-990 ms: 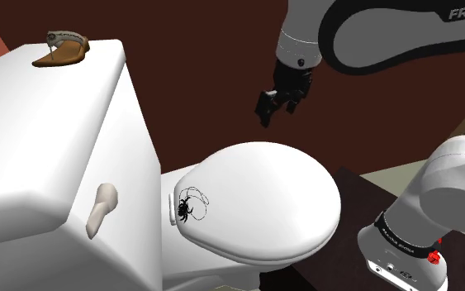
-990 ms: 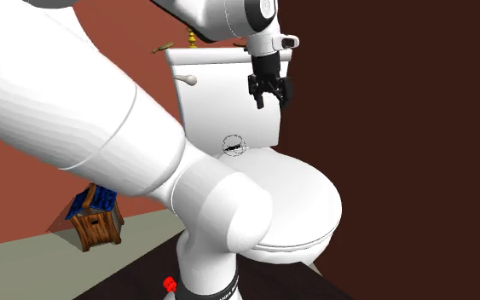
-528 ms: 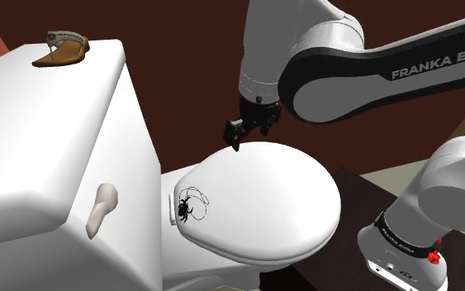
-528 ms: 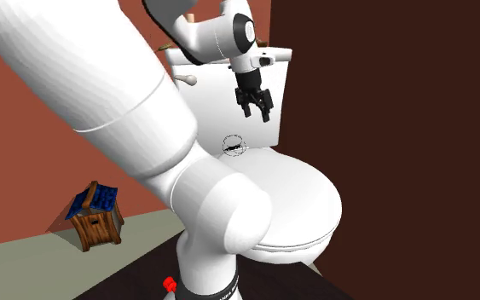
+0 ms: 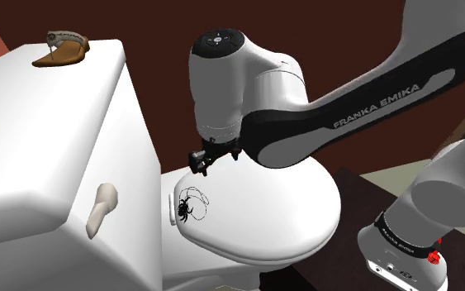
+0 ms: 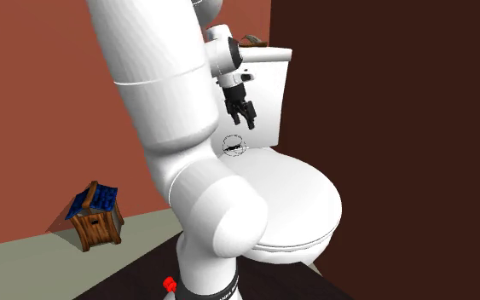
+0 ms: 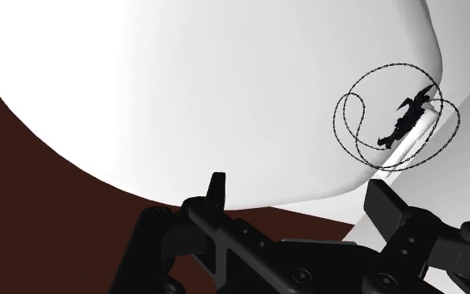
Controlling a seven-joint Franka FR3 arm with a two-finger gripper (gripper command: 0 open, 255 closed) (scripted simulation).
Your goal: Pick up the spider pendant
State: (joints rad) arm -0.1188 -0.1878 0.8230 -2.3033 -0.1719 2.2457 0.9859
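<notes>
approach | claw spread, empty, hovering over toilet lid, ready to straddle | spider pendant flat at lid's rear by tank, 7 o'clock of claw in shoulder view, untouched

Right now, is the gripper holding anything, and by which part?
Nothing is held: the gripper is open, and the spider pendant lies untouched on the toilet lid.
</notes>
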